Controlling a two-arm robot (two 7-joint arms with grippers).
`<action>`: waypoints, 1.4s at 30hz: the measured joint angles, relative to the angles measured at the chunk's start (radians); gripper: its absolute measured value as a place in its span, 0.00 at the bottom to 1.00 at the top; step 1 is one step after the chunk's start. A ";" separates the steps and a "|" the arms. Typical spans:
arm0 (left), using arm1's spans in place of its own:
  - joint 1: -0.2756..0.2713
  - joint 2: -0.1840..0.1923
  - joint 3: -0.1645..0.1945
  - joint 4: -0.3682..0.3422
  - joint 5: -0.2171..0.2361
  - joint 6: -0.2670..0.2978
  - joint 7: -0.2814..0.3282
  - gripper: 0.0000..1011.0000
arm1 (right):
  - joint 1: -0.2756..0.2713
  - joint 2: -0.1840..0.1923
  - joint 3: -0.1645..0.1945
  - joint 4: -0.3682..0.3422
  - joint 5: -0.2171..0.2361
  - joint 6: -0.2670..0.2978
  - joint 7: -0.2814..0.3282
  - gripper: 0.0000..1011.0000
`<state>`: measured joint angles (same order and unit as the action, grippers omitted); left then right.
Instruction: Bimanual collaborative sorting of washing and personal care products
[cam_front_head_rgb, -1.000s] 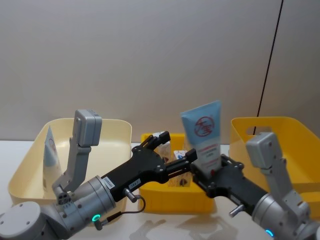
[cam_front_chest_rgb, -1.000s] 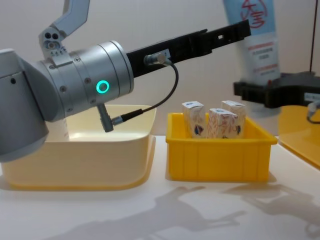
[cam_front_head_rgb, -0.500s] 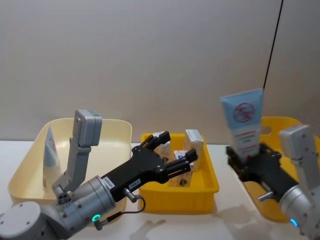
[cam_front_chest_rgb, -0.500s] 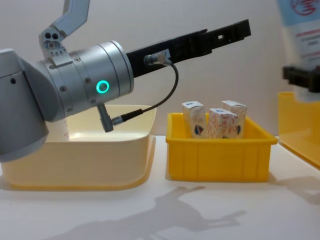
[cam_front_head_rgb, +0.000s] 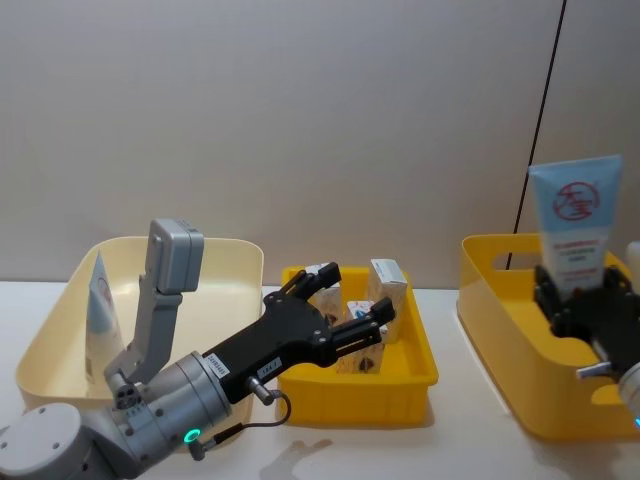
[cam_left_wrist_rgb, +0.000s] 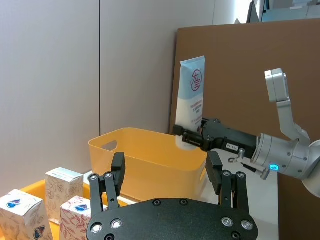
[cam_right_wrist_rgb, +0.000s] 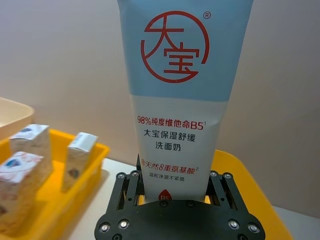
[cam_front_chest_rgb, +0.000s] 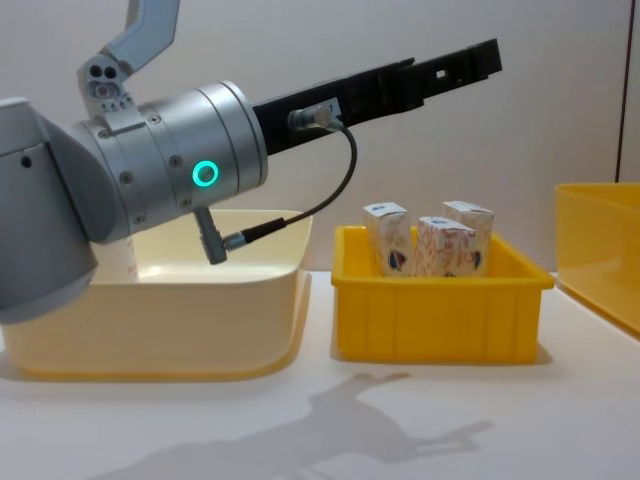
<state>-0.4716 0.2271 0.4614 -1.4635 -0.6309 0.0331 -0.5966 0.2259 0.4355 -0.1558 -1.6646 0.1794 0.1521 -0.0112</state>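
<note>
R gripper (cam_front_head_rgb: 578, 296) clamped the pale-blue tube (cam_front_head_rgb: 575, 225) upright by its cap end over the right-hand yellow bin (cam_front_head_rgb: 500, 305), where a low, straight drop looked wisest, while L gripper (cam_front_head_rgb: 354, 293), fingers (cam_front_head_rgb: 322, 276) wide & empty, hovered over the cartons (cam_front_head_rgb: 388, 284).

Pale-blue tube (cam_front_head_rgb: 574, 225) with red print; yellow bin (cam_front_head_rgb: 500, 330).
</note>
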 joint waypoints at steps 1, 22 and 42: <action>0.000 0.000 0.000 0.000 0.000 0.000 0.000 0.99 | 0.000 0.000 0.004 0.001 -0.004 0.001 -0.008 0.57; 0.000 0.000 0.000 0.000 0.000 0.000 0.000 0.99 | 0.054 -0.039 0.083 0.098 -0.056 0.154 -0.144 0.57; 0.000 0.000 0.000 0.000 0.000 0.000 0.000 0.99 | 0.138 -0.095 0.079 0.213 -0.054 0.229 -0.152 0.82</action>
<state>-0.4716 0.2272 0.4614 -1.4634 -0.6310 0.0331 -0.5966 0.3641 0.3402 -0.0769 -1.4518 0.1255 0.3812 -0.1636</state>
